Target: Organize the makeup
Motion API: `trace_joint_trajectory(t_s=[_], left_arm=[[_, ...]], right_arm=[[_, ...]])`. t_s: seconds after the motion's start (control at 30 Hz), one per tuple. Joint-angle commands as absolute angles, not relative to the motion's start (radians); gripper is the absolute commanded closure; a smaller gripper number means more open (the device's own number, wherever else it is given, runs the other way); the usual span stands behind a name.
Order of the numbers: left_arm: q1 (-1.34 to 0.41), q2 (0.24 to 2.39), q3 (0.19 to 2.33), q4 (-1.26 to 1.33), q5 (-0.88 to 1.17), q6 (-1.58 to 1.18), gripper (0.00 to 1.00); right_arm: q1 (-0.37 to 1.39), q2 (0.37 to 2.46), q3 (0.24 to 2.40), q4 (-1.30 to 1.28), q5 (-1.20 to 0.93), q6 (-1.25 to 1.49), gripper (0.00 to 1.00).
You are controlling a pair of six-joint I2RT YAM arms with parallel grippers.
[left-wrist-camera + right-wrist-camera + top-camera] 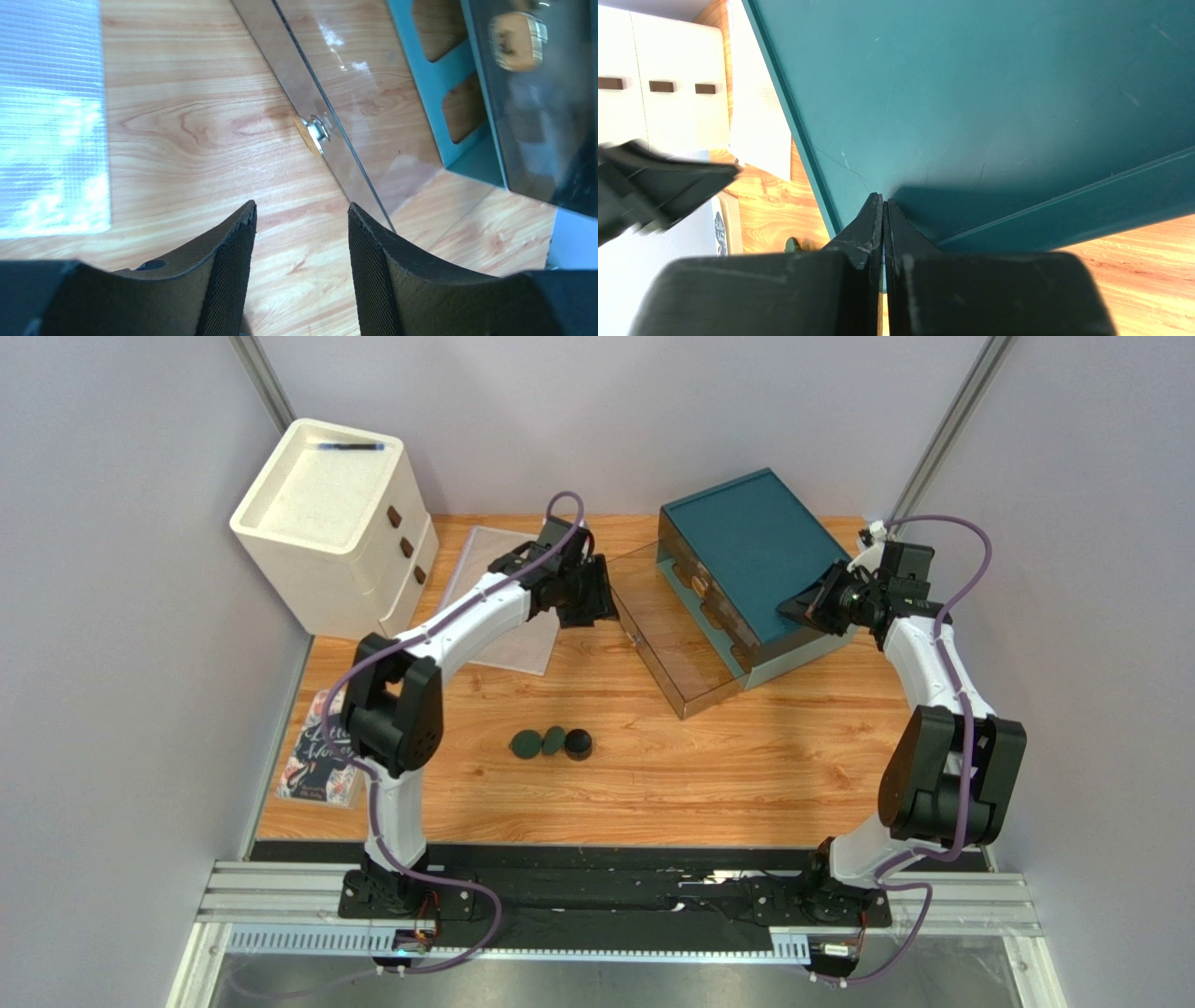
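Observation:
The makeup I can see is three dark round compacts point(553, 742) lying in a row on the wooden table, in the top view. Both grippers are far from them. My left gripper point(601, 605) hovers open over the table, with nothing between its fingers point(231, 266), just short of the small wooden knob point(312, 133) on a clear drawer. That drawer is pulled out of the teal organizer box point(751, 546). My right gripper point(884, 201) is shut, its tips resting on the teal box top point(983, 91) near its front right edge.
A white drawer unit point(337, 511) stands at the back left. A clear zip pouch point(491, 609) lies flat beside the left arm, also in the left wrist view point(49, 119). An illustrated book point(320, 749) lies near the table's left edge.

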State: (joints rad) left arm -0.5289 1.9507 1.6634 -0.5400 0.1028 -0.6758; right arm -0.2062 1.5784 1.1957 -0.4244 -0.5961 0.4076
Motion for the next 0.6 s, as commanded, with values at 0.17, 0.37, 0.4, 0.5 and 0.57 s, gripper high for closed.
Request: trace_joint_trajectory(t_s=[0.17,0.37,0.4,0.5,0.57], left_arm=[[-0.59,1.666,1.395,-0.696,0.002,-0.433,0.42],[-0.725,1.614,1.301,-0.792,-0.123,-0.354,0.4],[-0.753,1.62,1.29,-0.798,-0.129,-0.353,0.4],[-0.787,1.647,1.285,-0.811,-0.159,-0.36,0.39],[-0.796,1.679,1.29,-0.815,-0.158,-0.368,0.39]], right_arm=[[-0.215,1.651,1.092,-0.66,-0.414,0.339,1.0],[-0.213,1.635,1.072,-0.649,-0.419,0.339,1.0],[-0.213,1.634,1.066,-0.647,-0.419,0.341,1.0],[-0.212,1.626,1.06,-0.646,-0.422,0.341,1.0],[-0.212,1.62,1.058,-0.644,-0.422,0.341,1.0]])
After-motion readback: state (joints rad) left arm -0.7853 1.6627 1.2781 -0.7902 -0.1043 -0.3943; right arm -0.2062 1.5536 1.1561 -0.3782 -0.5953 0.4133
